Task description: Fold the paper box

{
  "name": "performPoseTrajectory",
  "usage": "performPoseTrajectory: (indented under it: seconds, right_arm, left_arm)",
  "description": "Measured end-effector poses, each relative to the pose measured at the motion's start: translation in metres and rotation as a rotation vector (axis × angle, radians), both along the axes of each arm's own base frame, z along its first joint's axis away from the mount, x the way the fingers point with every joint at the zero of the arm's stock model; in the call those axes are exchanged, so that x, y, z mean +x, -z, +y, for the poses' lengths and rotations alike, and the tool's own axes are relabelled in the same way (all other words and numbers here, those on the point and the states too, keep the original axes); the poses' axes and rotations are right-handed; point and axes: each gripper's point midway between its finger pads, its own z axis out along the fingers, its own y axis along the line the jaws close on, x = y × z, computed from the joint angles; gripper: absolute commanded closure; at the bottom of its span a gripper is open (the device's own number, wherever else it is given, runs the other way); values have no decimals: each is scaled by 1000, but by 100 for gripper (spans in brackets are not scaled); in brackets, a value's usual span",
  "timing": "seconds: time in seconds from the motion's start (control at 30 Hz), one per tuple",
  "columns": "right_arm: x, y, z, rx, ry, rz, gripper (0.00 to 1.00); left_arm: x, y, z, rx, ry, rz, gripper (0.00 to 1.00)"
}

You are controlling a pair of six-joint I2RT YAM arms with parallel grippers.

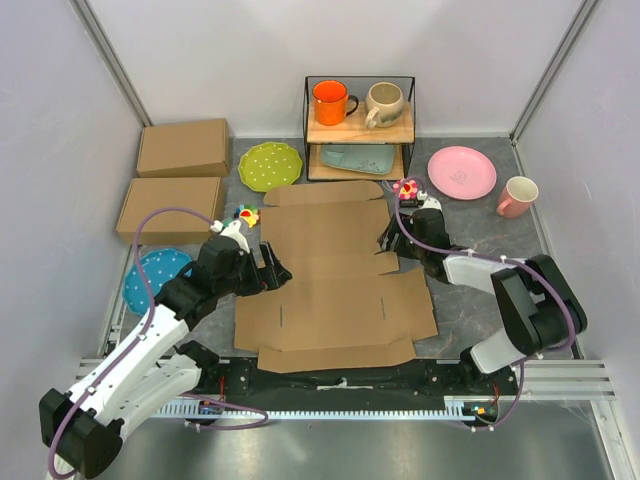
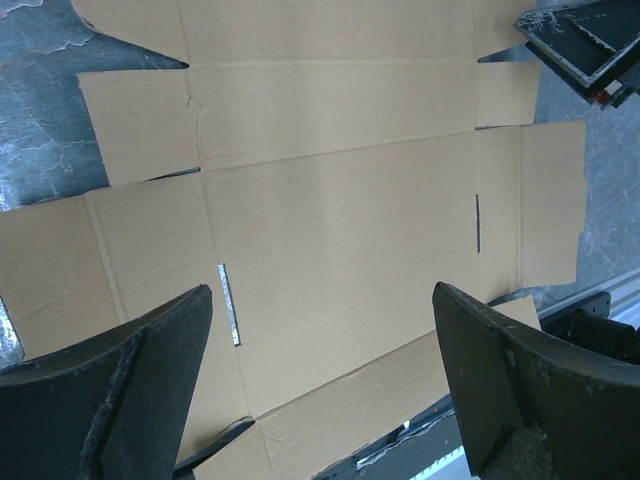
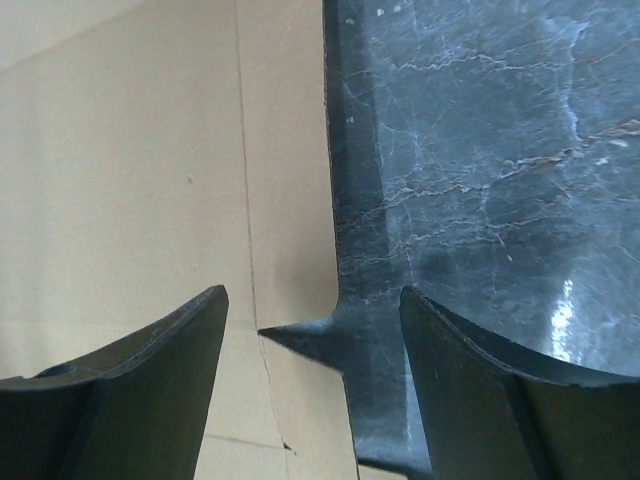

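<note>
The paper box [image 1: 330,275] lies flat and unfolded on the table [image 1: 470,225], every flap spread out, its creases and slits showing.

The left gripper [image 1: 273,268] hovers over the paper box's left edge, about halfway along. Its jaws stand wide apart with nothing between them. In the wrist view only bare cardboard shows in the gap.

The right gripper [image 1: 388,240] is at the paper box's right edge, by a notch between two flaps. Its jaws are parted and grip nothing, one finger over cardboard and the other over the table. Whether they touch the sheet I cannot tell.

Just behind the paper box stands a shelf [image 1: 306,120] with an orange mug [image 1: 330,102] and a beige mug [image 1: 384,104] on top and a teal tray [image 1: 357,157] below. A green plate [image 1: 270,165] lies behind the paper box's left corner. Two closed cartons [image 1: 183,147] lie farther left, one behind the other. A blue plate [image 1: 155,278] lies left of the paper box, partly under the left arm. A pink plate [image 1: 461,172] lies behind its right corner, and a pink mug [image 1: 517,196] stands well to its right.
</note>
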Motion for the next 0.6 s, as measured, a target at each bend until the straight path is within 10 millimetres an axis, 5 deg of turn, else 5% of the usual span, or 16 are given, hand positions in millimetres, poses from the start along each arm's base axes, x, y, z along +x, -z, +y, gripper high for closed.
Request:
performPoseTrajectory:
  seconds: [0.33, 0.47, 0.6]
  right_arm:
    - [15, 15, 13, 70, -58, -7, 37]
    - [25, 18, 19, 95, -70, -8, 59]
    - [35, 20, 25, 116, -86, -7, 69]
  left_arm:
    - [0, 5, 0, 11, 0, 18, 2]
    - [1, 6, 0, 13, 0, 22, 3]
    - [1, 7, 0, 14, 0, 24, 3]
